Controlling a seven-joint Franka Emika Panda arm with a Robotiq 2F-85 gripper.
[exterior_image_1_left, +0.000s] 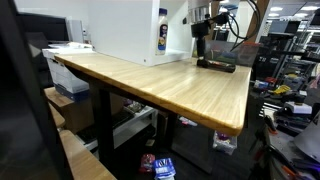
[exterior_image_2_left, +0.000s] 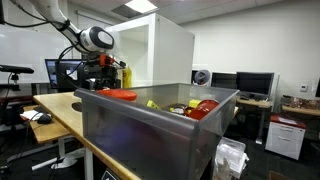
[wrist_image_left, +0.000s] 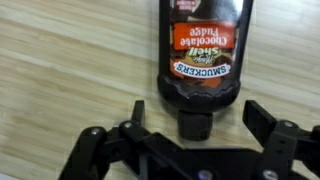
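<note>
Wood-plank table (wrist_image_left: 60, 60), light grain. Brown chocolate-fudge syrup bottle (wrist_image_left: 205, 50) lies flat on it, label up, dark cap (wrist_image_left: 192, 125) pointing toward wrist camera. Progress: fingers placed about cap end, no grasp yet; bottle rests on table, unlifted. Fingers (wrist_image_left: 262, 118) spread fully wide, one each side of cap, gap showing both sides, holding nothing. Grey bin (exterior_image_2_left: 150, 125) with red items well apart, near camera in an exterior view.

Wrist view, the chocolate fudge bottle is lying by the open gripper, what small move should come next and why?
Probably ease the gripper slightly forward along the bottle. Its jaws stand open, and only the dark cap sits between the fingers, while the wider body lies farther ahead on the table. Closing now would likely pinch just the cap.
</note>
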